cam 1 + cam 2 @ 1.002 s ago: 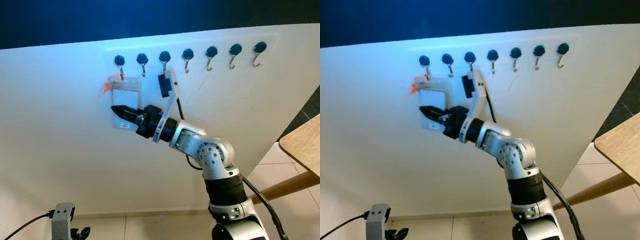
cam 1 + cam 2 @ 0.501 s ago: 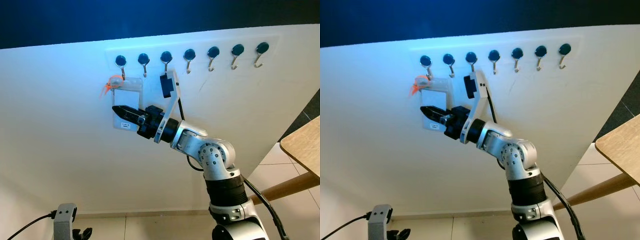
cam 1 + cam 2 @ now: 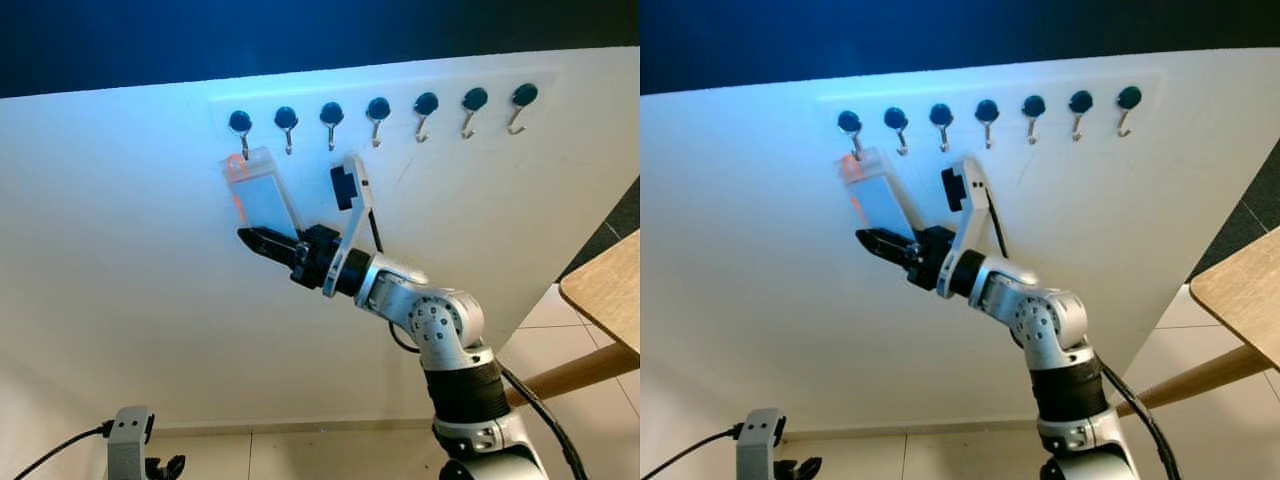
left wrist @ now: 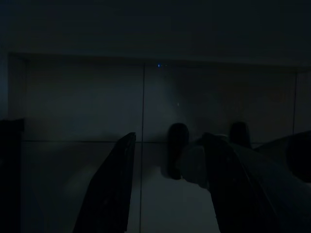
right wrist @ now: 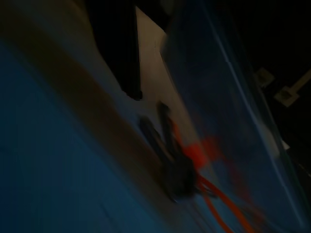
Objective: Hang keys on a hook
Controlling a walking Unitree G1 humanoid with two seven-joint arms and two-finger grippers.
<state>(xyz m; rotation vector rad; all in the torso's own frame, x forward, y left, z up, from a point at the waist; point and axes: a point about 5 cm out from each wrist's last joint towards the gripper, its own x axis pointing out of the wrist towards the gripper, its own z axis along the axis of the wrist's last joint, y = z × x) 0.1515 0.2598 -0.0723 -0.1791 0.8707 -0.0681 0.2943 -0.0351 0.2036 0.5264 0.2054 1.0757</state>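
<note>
A clear plastic key pouch (image 3: 262,195) with an orange tie (image 3: 236,168) hangs tilted from the leftmost hook (image 3: 240,124) of a row of hooks on the white wall. Its top is at the hook and its lower end slants right to my right gripper (image 3: 264,243), which is open at it. In the right wrist view the orange tie (image 5: 214,194) and the pouch (image 5: 228,116) are blurred beside a black finger (image 5: 116,43). My left arm (image 3: 128,440) hangs low at the left. Its gripper (image 4: 170,194) is open over a pale floor.
Several more hooks run to the right, ending at the rightmost hook (image 3: 517,100). A dark band tops the white wall (image 3: 120,300). A wooden table (image 3: 608,290) juts in at the right over pale floor tiles.
The pouch hung flat under the hook before and now tilts, its lower end drawn to the right and down with my right gripper. The orange tie has shifted from the hook's left to the pouch's top.
</note>
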